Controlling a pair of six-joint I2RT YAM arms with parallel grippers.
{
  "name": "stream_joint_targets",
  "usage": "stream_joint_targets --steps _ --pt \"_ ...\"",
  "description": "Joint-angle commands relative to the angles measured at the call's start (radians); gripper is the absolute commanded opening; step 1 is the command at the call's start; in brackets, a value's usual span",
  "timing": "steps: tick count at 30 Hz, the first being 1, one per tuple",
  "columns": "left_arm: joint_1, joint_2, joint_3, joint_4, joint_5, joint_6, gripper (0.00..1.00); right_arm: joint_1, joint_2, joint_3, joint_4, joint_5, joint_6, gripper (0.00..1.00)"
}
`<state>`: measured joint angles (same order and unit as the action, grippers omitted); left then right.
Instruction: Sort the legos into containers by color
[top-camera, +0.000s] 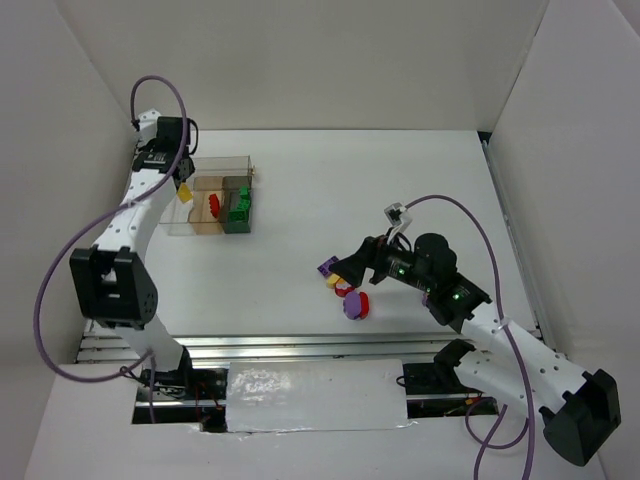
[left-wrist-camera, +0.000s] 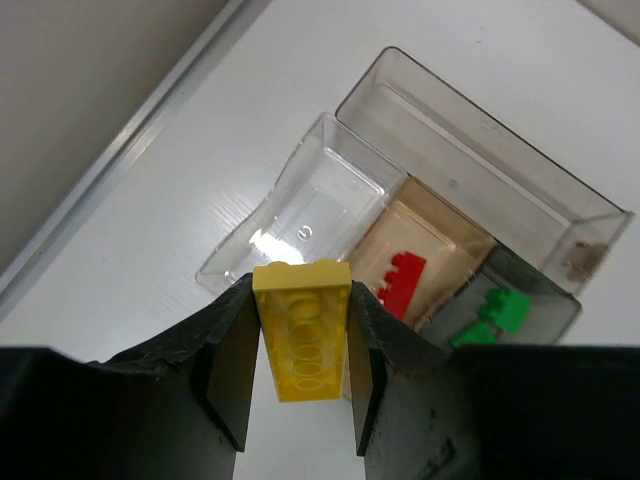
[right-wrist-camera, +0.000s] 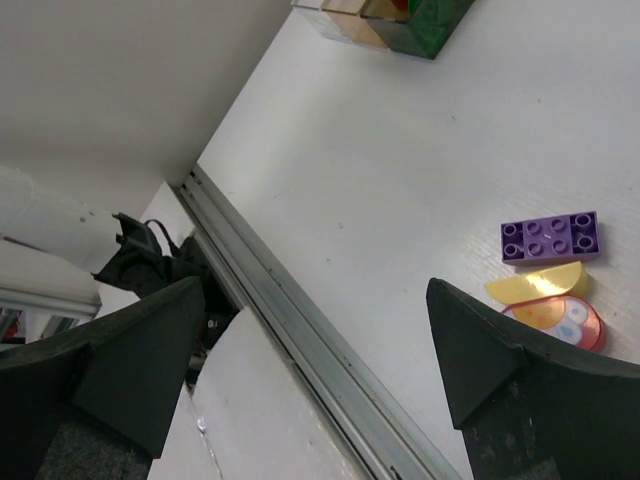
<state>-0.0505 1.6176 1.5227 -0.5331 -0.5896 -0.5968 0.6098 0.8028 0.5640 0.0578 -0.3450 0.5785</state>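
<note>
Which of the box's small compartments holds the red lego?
The tan-bottomed middle compartment holds the red lego; its clear-bottomed neighbour is empty and the dark one holds green legos.

Overhead looking down, wrist views low, all sharing box (top-camera: 225, 168)

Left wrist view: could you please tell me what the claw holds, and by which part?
The left claw grips a yellow brick by its two long sides.
</note>
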Motion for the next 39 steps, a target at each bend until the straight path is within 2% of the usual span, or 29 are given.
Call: stream_joint_targets --steps 1,3,6,12,13,14,15,18,21,26,28,31,33,34,35,37,38,39 --pt "0.052 0.109 0.120 0.010 -0.118 0.063 0.00 -0.001 -0.033 -0.028 0.008 -0.018 -0.002 1.00" --pt "0.096 0.178 0.166 0.034 -0.043 0.078 0.00 -0.002 -0.045 -0.044 0.025 -0.023 -0.002 1.00" --pt "0.100 0.224 0.152 0.108 -0.033 0.110 0.01 -0.005 -0.039 -0.029 0.014 -0.035 -0.009 1.00" --pt "0.103 0.284 0.139 0.146 -0.036 0.129 0.24 -0.005 -0.028 0.029 -0.004 -0.074 -0.025 1.00" --pt "0.103 0.291 0.136 0.153 -0.017 0.141 0.34 -0.004 -0.028 0.036 -0.009 -0.074 -0.028 1.00" --pt "0.103 0.306 0.140 0.147 -0.010 0.143 0.39 -0.005 -0.028 0.040 -0.016 -0.071 -0.031 1.00" --pt "0.103 0.312 0.145 0.142 -0.004 0.141 0.55 -0.005 -0.028 0.046 -0.018 -0.068 -0.037 1.00" --pt "0.103 0.311 0.126 0.154 -0.013 0.127 0.87 -0.004 -0.021 0.056 -0.026 -0.055 -0.042 1.00" --pt "0.104 0.307 0.126 0.137 -0.056 0.111 0.98 -0.005 -0.013 0.059 -0.036 -0.057 -0.045 1.00" --pt "0.104 0.252 0.137 0.099 -0.064 0.084 0.99 -0.005 -0.013 0.057 -0.050 -0.013 -0.052 1.00" --pt "0.103 0.206 0.125 0.101 -0.007 0.078 0.99 -0.004 -0.010 0.062 -0.071 0.009 -0.052 1.00" --pt "0.063 0.082 0.117 0.070 0.164 0.080 1.00 -0.007 0.001 0.080 -0.120 0.079 -0.045 1.00" --pt "-0.033 0.032 0.100 0.048 0.281 0.097 1.00 -0.008 0.007 0.091 -0.159 0.138 -0.036 1.00" --pt "-0.082 -0.019 0.084 0.051 0.301 0.109 0.99 -0.010 0.006 0.094 -0.177 0.164 -0.017 1.00" --pt "-0.192 -0.040 0.039 0.050 0.303 0.126 0.99 -0.010 0.004 0.105 -0.199 0.197 -0.005 1.00" --pt "-0.305 -0.103 -0.027 0.083 0.329 0.161 0.99 -0.012 -0.016 0.115 -0.275 0.304 0.033 1.00" --pt "-0.409 -0.114 -0.086 0.106 0.330 0.179 1.00 -0.013 -0.025 0.123 -0.301 0.337 0.040 1.00" --pt "-0.451 -0.125 -0.114 0.113 0.341 0.181 1.00 -0.010 -0.037 0.123 -0.347 0.371 0.046 1.00"
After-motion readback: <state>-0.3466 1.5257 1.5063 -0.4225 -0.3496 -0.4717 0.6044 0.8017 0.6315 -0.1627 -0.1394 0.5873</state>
